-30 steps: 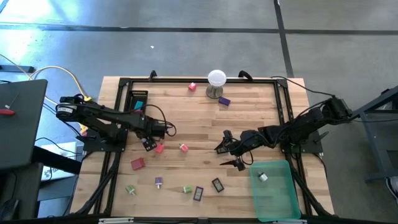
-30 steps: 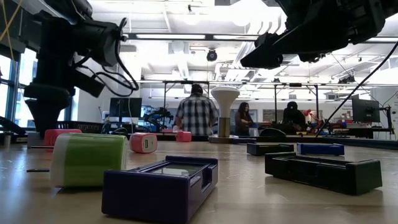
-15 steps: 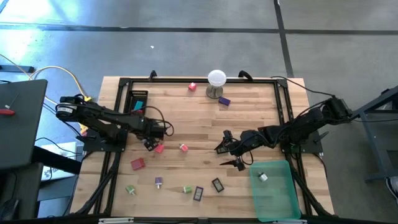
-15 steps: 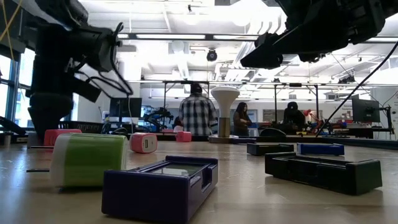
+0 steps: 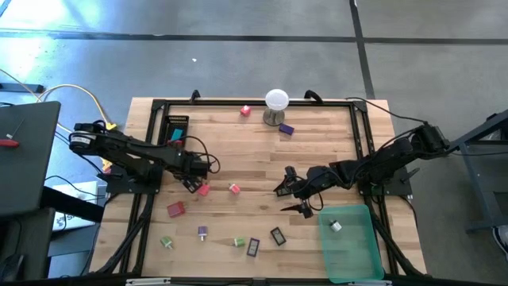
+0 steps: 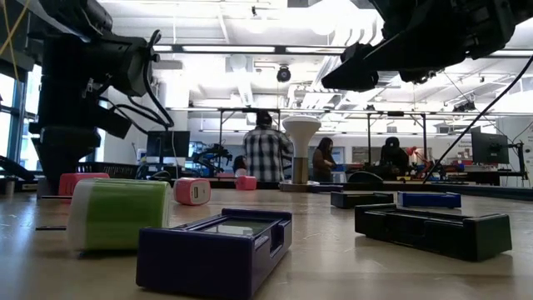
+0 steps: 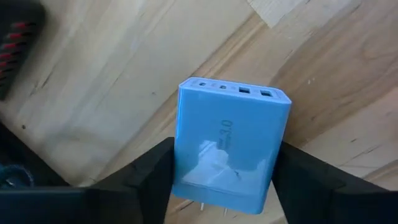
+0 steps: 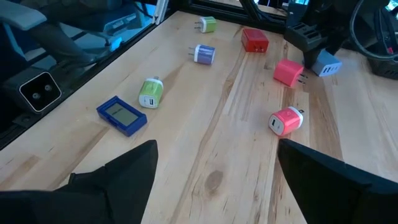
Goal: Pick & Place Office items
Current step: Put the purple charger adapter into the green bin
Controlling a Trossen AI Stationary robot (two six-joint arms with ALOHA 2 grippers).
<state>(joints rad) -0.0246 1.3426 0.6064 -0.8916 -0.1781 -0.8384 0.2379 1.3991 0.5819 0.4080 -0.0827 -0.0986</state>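
- While your left tool [image 7: 224, 180] sits low over the left-middle of the bench [image 5: 317, 143], its two dark fingers [image 7: 146, 177] flank a light-blue USB charger block [image 7: 229, 144], one on each side and touching or nearly touching it; you cannot tell whether the pinch is firm.
- From above, you see that tool [image 5: 190, 181] just beside a pink charger [image 5: 203, 189], with a second pink charger [image 5: 234, 188] a little further toward the middle.
- Your right tool [image 5: 295, 197] hangs over the bench's centre-right with its fingers spread and nothing between them, near the green bin [image 5: 361, 246].
- You have one small white-and-green item [image 5: 336, 226] already lying in that bin, near its far end.
- Along the near edge you can find a red charger [image 5: 175, 209], a green charger [image 5: 167, 241], a purple-and-white charger [image 5: 202, 232], another green charger [image 5: 237, 241], a purple flat device [image 5: 253, 247] and a black flat device [image 5: 277, 235].
- At the far edge, a pink block [image 5: 245, 110] and a purple block [image 5: 286, 128] sit near the white ball on its stand [image 5: 276, 101].
- A black rectangular item with a red strip [image 5: 177, 121] lies at the far-left corner.
- Beyond the bench, the low view shows you people [image 6: 264, 155] standing in the room.
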